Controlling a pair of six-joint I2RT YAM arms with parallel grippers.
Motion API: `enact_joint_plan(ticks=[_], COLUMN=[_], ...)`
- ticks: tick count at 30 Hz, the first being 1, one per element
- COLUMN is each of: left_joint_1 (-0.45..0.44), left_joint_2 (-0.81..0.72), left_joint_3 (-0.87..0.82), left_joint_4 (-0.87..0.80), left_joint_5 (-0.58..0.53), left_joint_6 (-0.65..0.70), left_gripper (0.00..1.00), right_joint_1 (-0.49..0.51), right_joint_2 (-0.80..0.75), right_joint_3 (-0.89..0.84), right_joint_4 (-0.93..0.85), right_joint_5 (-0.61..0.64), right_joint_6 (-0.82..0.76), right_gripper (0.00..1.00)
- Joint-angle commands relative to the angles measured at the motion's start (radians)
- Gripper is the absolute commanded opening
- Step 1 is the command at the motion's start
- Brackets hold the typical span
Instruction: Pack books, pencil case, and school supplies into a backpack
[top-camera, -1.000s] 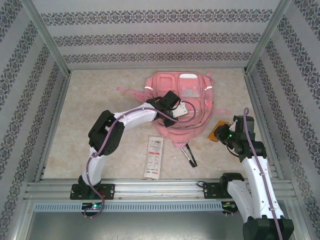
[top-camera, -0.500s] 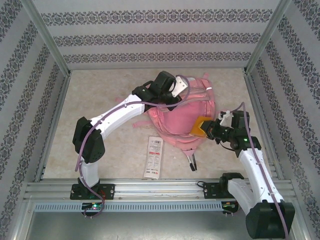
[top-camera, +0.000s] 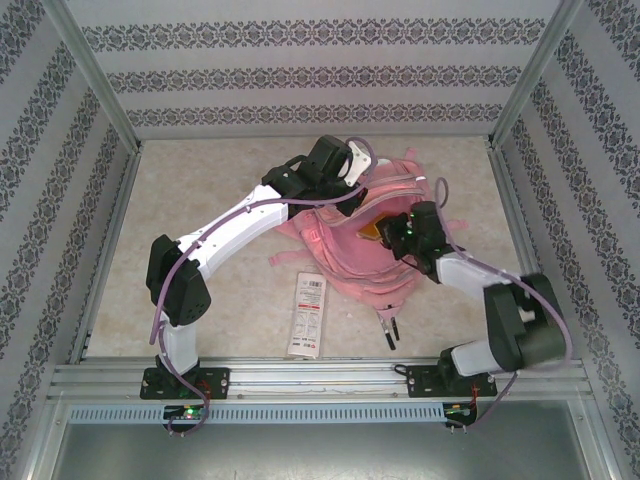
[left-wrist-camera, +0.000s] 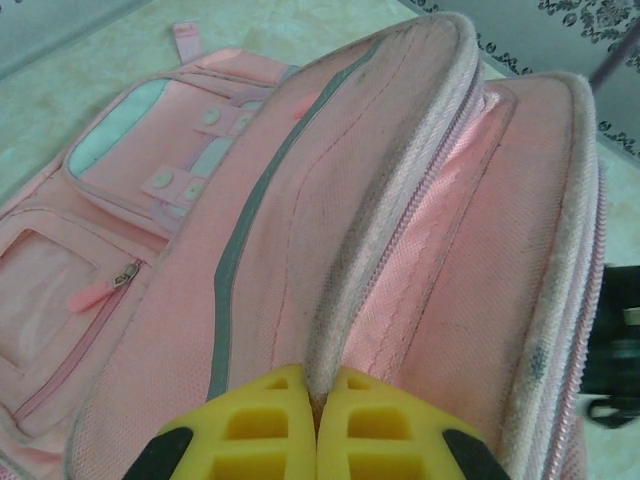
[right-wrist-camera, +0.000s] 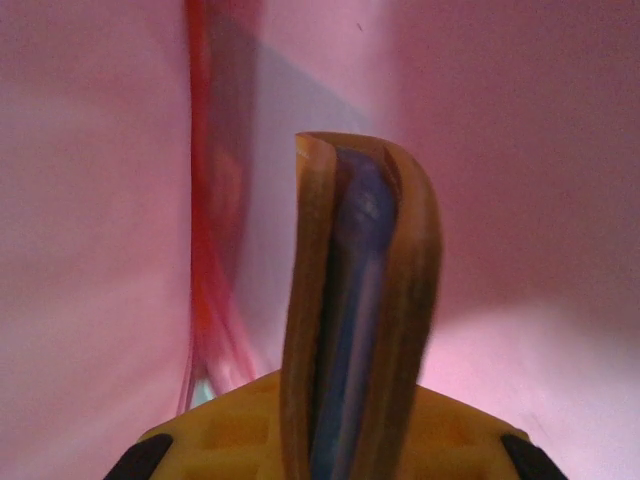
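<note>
Left arm (top-camera: 240, 225): base at the near-left edge, elbow folded just above it, long white forearm stretched far and to the right, wrist over the far-left top of the backpack (top-camera: 345, 265). Left tool (left-wrist-camera: 318, 395) is closed, yellow fingers pinching the zipper-edged lip of the main opening. In the left wrist view that lip rises from between the fingers and the mouth gapes to its right. Right arm (top-camera: 520, 320): base near-right, elbow swung out right and bent hard, forearm coming back left and far, wrist at the backpack's right side, tool end poked into the opening. Right tool (right-wrist-camera: 345, 440) is clamped on the booklet (right-wrist-camera: 360, 300), which stands up between the fingers, curled with the orange-brown face outside and navy inside, pink lining all round. From the top view an orange sliver of it shows at the mouth. Backpack lies mid-table (top-camera: 200, 200). Pencil case (top-camera: 309, 315) lies flat on the table just on the near side of the backpack, apart from both tools. Pens (top-camera: 387, 322) are on the table at the backpack's near edge, right of the pencil case; can't tell if they touch the fabric.
</note>
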Motion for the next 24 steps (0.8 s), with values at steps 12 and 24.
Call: enact_joint_plan(ticks=[12, 24], left_joint_1=[0.038, 0.063], left_joint_2=[-0.046, -0.054], left_joint_3=[0.023, -0.032], left_joint_4=[0.153, 0.207], left_joint_5=[0.130, 0.173], left_joint_6=[-0.117, -0.144], left_gripper=[0.00, 0.00], right_joint_1=[0.119, 0.072], right_joint_2=[0.410, 0.293], right_joint_3=[0.285, 0.136], right_joint_4=[0.294, 0.278], right_joint_5=[0.321, 0.176], right_joint_6=[0.251, 0.202], right_gripper=[0.45, 0.35])
